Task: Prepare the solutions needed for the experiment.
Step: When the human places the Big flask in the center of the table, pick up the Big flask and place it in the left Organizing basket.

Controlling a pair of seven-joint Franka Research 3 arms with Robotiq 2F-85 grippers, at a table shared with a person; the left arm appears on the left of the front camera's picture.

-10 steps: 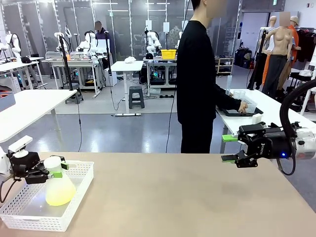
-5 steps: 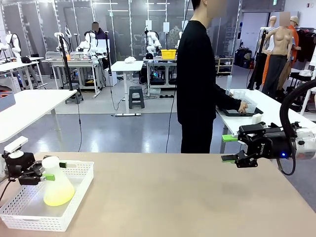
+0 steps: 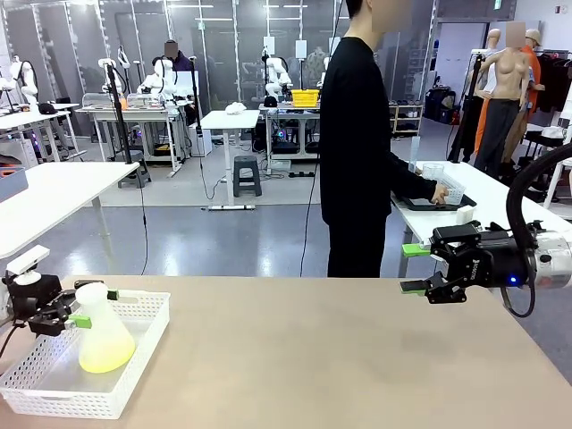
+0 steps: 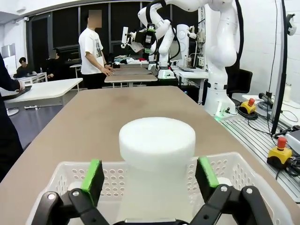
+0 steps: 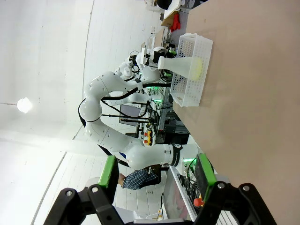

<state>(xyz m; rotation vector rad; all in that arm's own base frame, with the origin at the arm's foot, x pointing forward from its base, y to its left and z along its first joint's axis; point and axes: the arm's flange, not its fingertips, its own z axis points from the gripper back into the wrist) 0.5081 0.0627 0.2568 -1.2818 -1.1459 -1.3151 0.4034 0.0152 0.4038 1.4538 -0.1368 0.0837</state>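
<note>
Jaws of the left gripper (image 4: 150,176) stand spread wide either side of the flask (image 3: 103,329) neck, not gripping it. That flask sits upright inside the white basket (image 3: 143,344), holding the solutions (image 3: 105,354) as a shallow yellow-green layer at its bottom, probably parked there for safekeeping. Well across the counter (image 3: 340,357) from the basket, the right gripper (image 3: 413,268) hovers, jaws apart and empty.

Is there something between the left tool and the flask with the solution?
No. The left tool is open with the flask neck between its pads, nothing between. The solution sits at the flask's bottom, inside the basket.
</note>
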